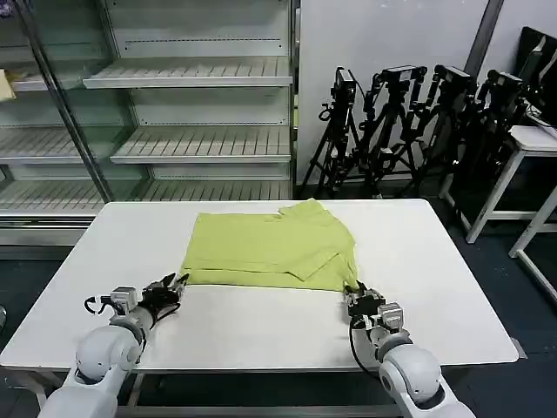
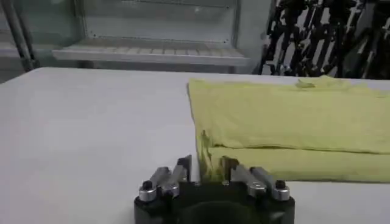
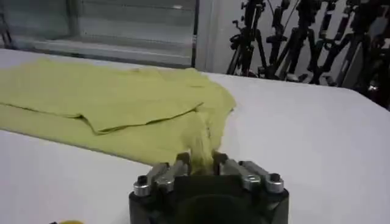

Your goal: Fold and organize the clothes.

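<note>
T-shirt [image 1: 270, 251] lay long axis left-right on bench [image 1: 452, 287]; left hand [image 1: 177, 284] and right hand [image 1: 355, 294] each pinched a near corner.

head camera high, looking down; wrist cameras low, sharing t-shirt [image 1: 271, 250].

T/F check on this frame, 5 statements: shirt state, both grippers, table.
1. The T-shirt lies partly folded on the white table. True.
2. The left gripper is at the shirt's near left corner, fingers either side of the fabric. True.
3. The right gripper hangs high above the table. False: it is low, with the shirt's near right corner between its fingers.
4. The shirt hangs off the table edge. False: it lies wholly on top.
5. Tripods stand behind the table. True.
</note>
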Controlling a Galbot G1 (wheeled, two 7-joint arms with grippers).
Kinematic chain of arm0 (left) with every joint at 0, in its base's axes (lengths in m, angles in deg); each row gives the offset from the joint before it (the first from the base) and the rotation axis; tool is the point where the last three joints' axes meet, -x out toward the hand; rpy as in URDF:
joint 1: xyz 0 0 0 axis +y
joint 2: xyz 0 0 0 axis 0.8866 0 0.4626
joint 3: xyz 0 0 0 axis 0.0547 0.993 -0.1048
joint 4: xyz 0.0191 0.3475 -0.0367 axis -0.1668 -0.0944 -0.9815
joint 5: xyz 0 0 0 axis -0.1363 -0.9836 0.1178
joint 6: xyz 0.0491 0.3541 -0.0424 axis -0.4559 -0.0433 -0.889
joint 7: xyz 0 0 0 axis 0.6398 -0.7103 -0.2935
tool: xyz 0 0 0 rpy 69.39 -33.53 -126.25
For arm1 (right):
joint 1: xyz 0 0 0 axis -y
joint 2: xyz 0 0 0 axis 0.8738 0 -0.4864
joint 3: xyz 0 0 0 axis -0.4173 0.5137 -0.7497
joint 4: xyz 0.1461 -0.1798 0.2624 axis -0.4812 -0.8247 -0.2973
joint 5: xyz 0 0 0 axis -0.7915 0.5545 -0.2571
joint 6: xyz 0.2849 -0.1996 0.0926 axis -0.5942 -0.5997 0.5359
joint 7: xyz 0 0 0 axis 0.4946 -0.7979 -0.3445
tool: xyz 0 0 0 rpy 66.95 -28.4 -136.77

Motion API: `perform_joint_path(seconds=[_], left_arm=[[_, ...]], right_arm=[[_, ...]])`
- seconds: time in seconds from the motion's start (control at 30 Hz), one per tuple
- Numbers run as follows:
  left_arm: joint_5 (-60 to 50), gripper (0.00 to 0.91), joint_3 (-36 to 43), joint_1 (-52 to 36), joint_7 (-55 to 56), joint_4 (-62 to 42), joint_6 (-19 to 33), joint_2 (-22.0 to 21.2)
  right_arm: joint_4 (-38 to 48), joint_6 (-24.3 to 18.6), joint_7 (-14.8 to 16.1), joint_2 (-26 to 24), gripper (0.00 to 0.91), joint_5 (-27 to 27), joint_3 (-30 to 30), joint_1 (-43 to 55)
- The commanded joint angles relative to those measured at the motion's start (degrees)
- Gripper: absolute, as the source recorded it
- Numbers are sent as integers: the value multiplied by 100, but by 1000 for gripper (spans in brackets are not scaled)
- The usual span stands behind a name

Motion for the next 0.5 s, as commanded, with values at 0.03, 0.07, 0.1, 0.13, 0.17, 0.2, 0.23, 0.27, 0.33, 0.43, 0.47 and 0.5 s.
perform_joint_path(seconds=[0.03, 0.07, 0.1, 0.13, 0.17, 0.2, 0.23, 0.27, 0.33, 0.43, 0.47, 0.5], left_arm=[[-6, 10, 14, 40, 28, 11, -43, -1], [-8, 20, 16, 61, 30, 55, -43, 0], [-19, 20, 27, 120, 35, 123, -42, 5], [-33, 10, 29, 164, 32, 198, -43, 10], [-44, 10, 28, 190, 32, 233, -44, 13], [-74, 10, 10, 249, 24, 314, -44, 15], [-78, 10, -7, 292, 30, 383, -44, 17], [-79, 10, -40, 357, 33, 422, -43, 29], [-85, 10, -99, 511, 46, 610, -50, 64], [-109, 10, -240, 1027, 155, 1003, -52, 188], [-124, 10, -292, 1221, 175, 1132, -51, 242], [-119, 10, -357, 1415, 182, 1307, -49, 270]], right_arm=[[-178, 32, 8, 5, 0, 3, -6, -105], [-227, 33, 20, 0, 0, 38, -11, -163], [-331, 32, 19, -11, 0, 51, -18, -201], [-425, 33, 17, -22, 0, 62, -31, -268], [-527, 40, 22, -39, 0, 71, -53, -337], [-624, 44, 27, -62, 0, 76, -86, -433], [-696, 44, 28, -71, 0, 98, -108, -481], [-830, 43, 28, -92, 0, 140, -157, -627], [-1002, 44, 34, -149, 0, 151, -238, -909], [-1315, 11, 42, -233, 0, 214, -361, -1399], [-1398, -31, 52, -255, 0, 248, -390, -1551], [-1489, -91, 59, -260, 0, 316, -423, -1674]])
